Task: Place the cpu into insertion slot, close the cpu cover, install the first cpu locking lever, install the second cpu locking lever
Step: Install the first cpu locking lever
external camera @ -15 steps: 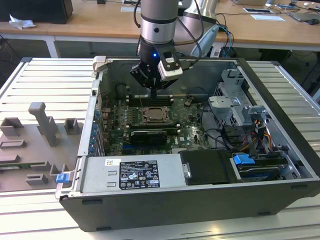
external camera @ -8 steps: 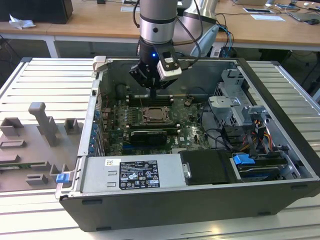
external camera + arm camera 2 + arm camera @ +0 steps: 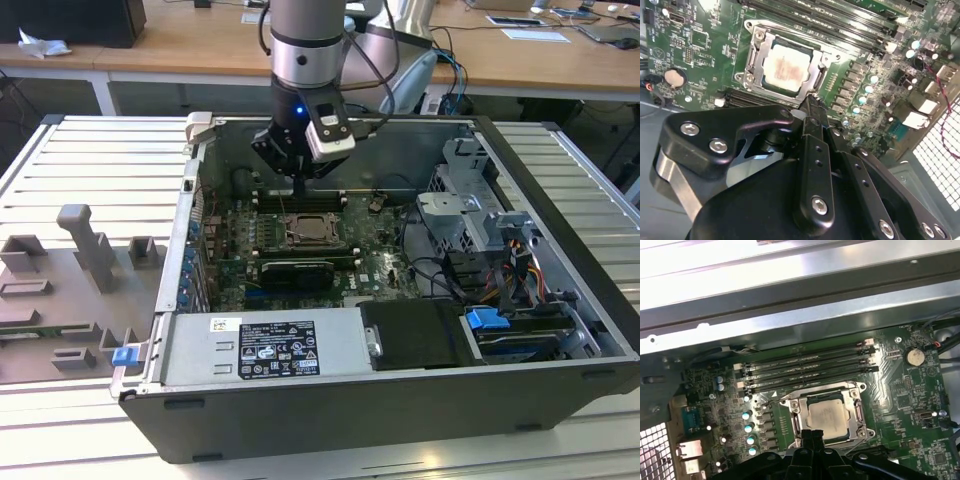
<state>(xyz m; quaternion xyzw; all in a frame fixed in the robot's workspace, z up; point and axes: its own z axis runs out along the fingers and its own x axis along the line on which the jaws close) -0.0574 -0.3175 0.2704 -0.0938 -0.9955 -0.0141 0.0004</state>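
Fingers of the black gripper, closed and empty, hover beside the thin silver metal cpu cover, likely stiff, light, best pressed on its frame.

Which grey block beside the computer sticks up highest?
The T-shaped grey block, on the exterior view's left; the other grey blocks around it stand much lower.

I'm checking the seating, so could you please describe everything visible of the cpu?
The cpu is a small flat square chip with a silvery-beige metal top, faintly smudged at the centre. It lies level in the insertion slot on the green board, the silver cpu cover framing its edges. The claw hangs near one side, not touching the chip.
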